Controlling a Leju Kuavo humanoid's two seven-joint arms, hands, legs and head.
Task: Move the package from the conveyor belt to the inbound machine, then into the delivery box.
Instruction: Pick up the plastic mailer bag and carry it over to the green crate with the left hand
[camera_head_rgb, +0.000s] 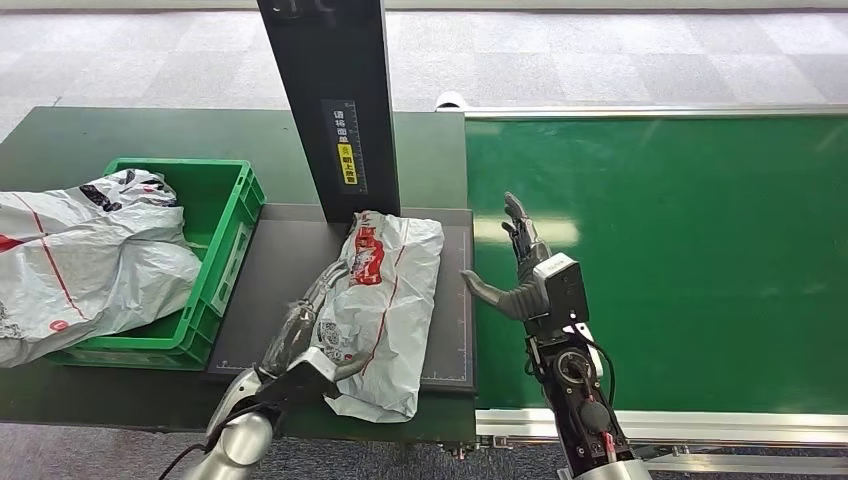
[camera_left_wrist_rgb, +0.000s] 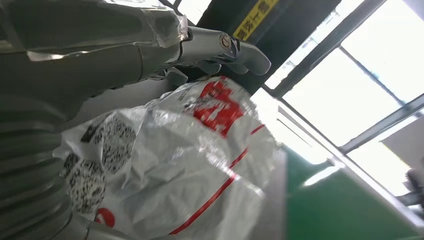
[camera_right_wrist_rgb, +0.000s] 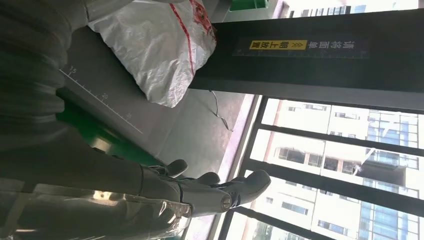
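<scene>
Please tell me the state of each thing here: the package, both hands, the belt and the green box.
package: lying flat on the dark platform, under the black column
left hand: resting against the package's side
right hand: open, above the belt, holding nothing
conveyor belt: bare
green box: holds other white bags

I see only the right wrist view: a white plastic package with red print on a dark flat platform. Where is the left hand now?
Observer: In the head view, the left hand lies along the white plastic package with red print. Its fingers are at the edge away from the belt. I cannot confirm a grip.
Operator: Does the right hand hold anything?
Observer: No. The right hand hovers with fingers apart over the green conveyor belt.
Operator: And the delivery box?
Observer: The green plastic crate stands beside the dark flat platform, with another white package in it.
</scene>
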